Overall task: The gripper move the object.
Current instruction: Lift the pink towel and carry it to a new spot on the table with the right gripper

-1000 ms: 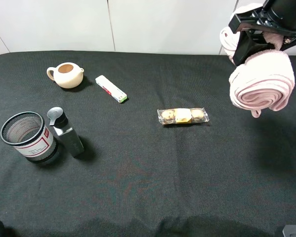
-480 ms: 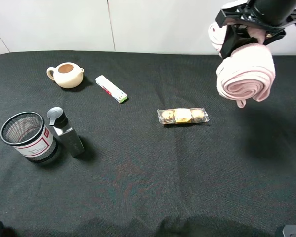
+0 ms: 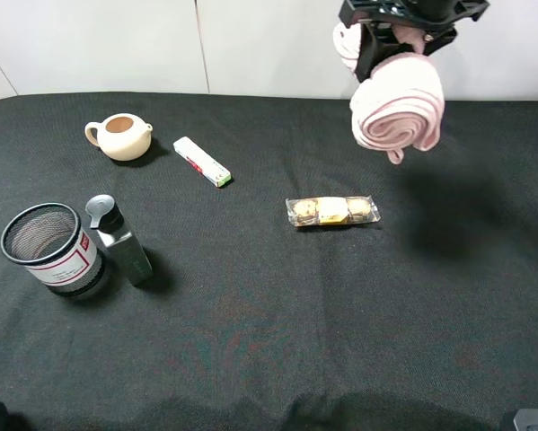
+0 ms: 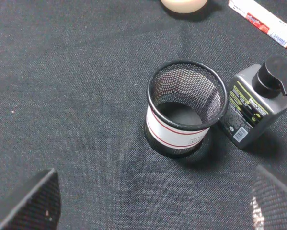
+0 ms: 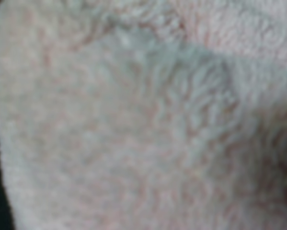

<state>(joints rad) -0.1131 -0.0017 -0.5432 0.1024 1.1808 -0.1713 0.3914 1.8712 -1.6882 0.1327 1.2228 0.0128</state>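
Note:
My right gripper (image 3: pixel 401 38) is at the top right of the exterior high view, shut on the pale-pink rolled towel (image 3: pixel 397 106). The towel hangs in the air above the back of the black table, behind and a little right of the cookie packet. Its shadow falls on the cloth to the right of the packet. The towel's pink pile (image 5: pixel 143 115) fills the right wrist view and hides the fingers there. My left gripper (image 4: pixel 150 208) is open and empty above the table's front left, with its dark fingertips (image 4: pixel 30 201) at the frame's lower corners.
A clear cookie packet (image 3: pixel 332 211) lies mid-table. A cream teapot (image 3: pixel 120 136) and a white box (image 3: pixel 202 162) are at the back left. A mesh cup (image 3: pixel 51 250) (image 4: pixel 186 110) and a dark bottle (image 3: pixel 120 241) (image 4: pixel 258 105) stand at the left.
My right gripper has carried the towel leftward and toward the table's back, from the far right edge to behind the cookie packet. Nothing else has moved.

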